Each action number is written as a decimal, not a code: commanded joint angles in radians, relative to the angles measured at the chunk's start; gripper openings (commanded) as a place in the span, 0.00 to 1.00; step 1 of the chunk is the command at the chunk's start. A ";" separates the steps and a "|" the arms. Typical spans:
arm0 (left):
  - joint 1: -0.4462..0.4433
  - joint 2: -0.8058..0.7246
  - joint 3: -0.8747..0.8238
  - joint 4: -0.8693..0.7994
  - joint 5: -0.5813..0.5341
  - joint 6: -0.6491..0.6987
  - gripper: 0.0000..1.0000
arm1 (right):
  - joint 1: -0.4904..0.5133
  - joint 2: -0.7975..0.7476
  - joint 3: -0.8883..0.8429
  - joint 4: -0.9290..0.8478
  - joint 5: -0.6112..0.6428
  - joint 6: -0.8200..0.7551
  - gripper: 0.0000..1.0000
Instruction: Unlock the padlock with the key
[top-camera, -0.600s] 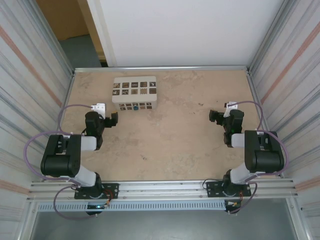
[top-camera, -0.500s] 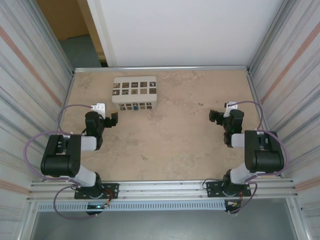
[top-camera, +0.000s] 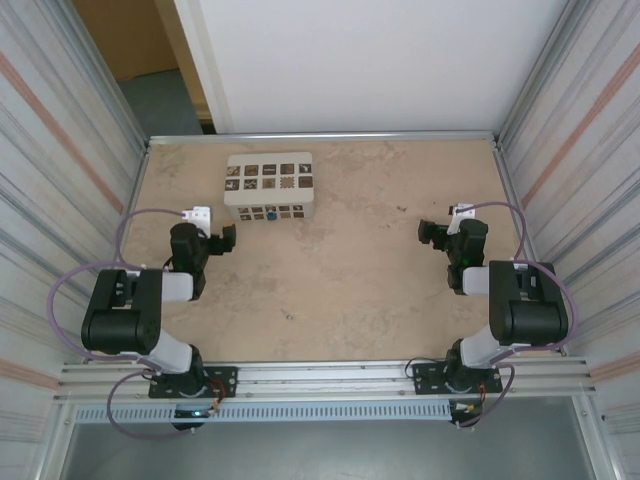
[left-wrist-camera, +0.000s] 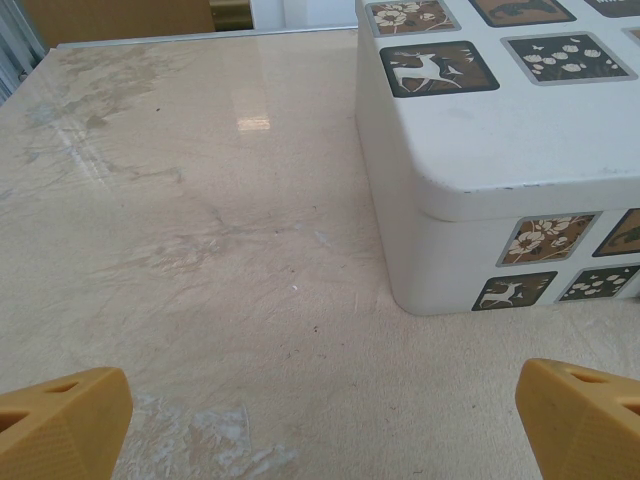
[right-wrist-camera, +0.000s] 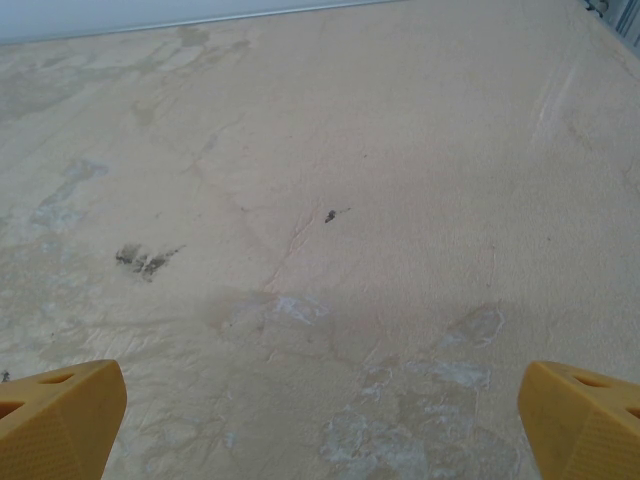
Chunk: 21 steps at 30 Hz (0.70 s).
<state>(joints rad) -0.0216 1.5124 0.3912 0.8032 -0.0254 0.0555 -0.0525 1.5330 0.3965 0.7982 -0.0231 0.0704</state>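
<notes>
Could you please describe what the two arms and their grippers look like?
The left arm and right arm are black with pale grey links. A lilac cable loops beside each, up to a white wrist camera. The left gripper and right gripper have yellow-orange wedge fingertips with dimpled faces.

Bare table (top-camera: 340, 270) spreads between left tool (top-camera: 229, 238) and right tool (top-camera: 427, 233); a pale box (top-camera: 270, 186) stands near, ahead of the left.

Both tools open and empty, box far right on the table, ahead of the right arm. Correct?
No: the box sits far left, ahead of the left arm; the top view shows it. Left tool and right tool are open and empty.
</notes>
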 joint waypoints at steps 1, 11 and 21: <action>-0.003 -0.001 0.014 0.002 -0.002 -0.002 0.99 | 0.004 0.007 0.015 -0.007 0.014 0.016 0.99; -0.003 0.000 0.016 -0.001 -0.003 -0.002 0.99 | 0.000 0.009 0.017 -0.007 0.009 0.018 0.99; -0.003 -0.054 -0.001 -0.009 -0.001 -0.002 0.99 | -0.002 -0.034 0.021 -0.044 0.033 0.032 0.99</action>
<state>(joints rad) -0.0216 1.5040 0.3908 0.7979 -0.0254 0.0555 -0.0528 1.5288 0.3965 0.7872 -0.0189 0.0742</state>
